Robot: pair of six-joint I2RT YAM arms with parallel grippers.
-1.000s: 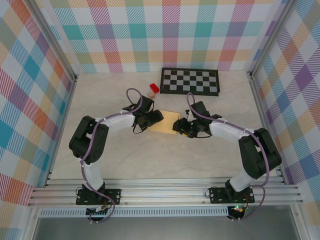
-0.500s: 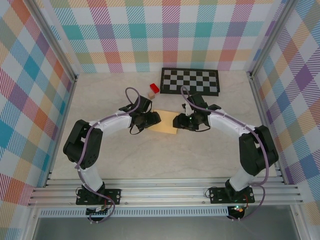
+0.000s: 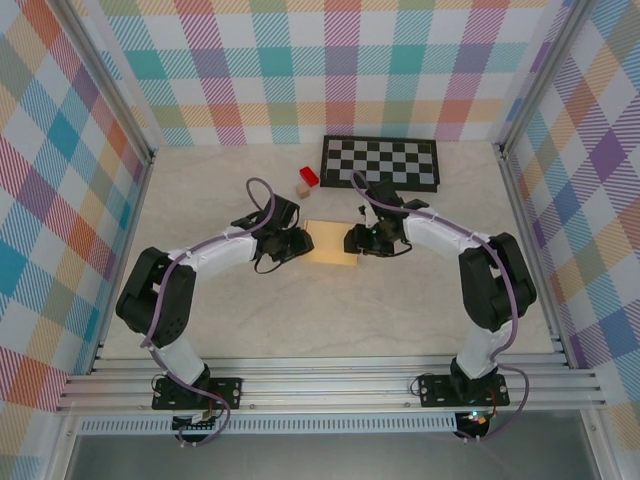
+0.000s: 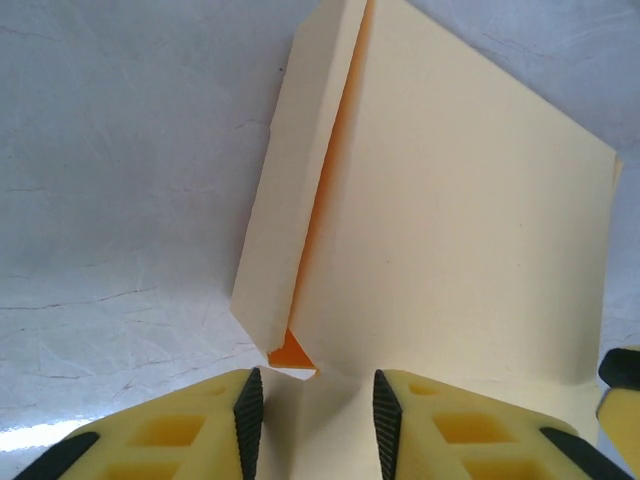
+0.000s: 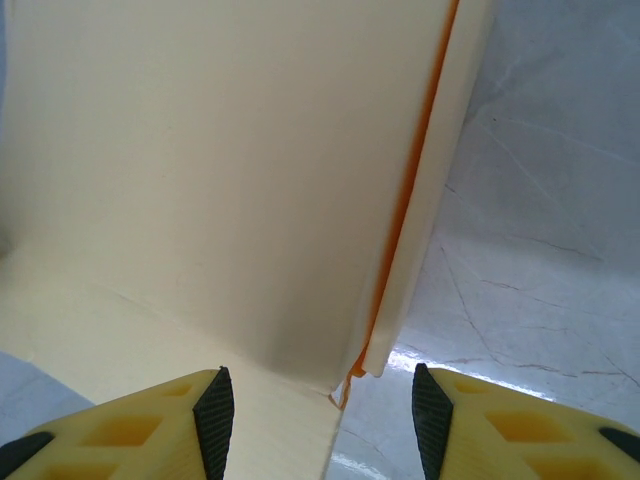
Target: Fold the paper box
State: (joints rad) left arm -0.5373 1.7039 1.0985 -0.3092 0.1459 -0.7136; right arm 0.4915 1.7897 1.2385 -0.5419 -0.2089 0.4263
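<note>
Paper box (image 3: 331,243) lies flat and nearly closed mid-worktop (image 3: 300,320), a pale yellow rectangle between the two arms. The checkerboard mat (image 3: 379,162) sits at about 1 o'clock from it, well apart.

The left claw (image 3: 303,243) meets the box's 9 o'clock end. Its pads (image 4: 249,412) stand a narrow gap apart with card showing between them, though I cannot tell whether they touch it. The right claw (image 3: 356,241) is at the 3 o'clock end, jaws spread wider and straddling a corner.

A red block (image 3: 308,177) and a tan block (image 3: 301,188) rest together at 11 o'clock.

One long side flap (image 4: 285,200) stands ajar, with orange inner card showing along its seam.

The likely risk is that uneven pressing from the two ends skids or twists the light box on the smooth worktop. The loose flap might also spring out or crease off its fold line.
</note>
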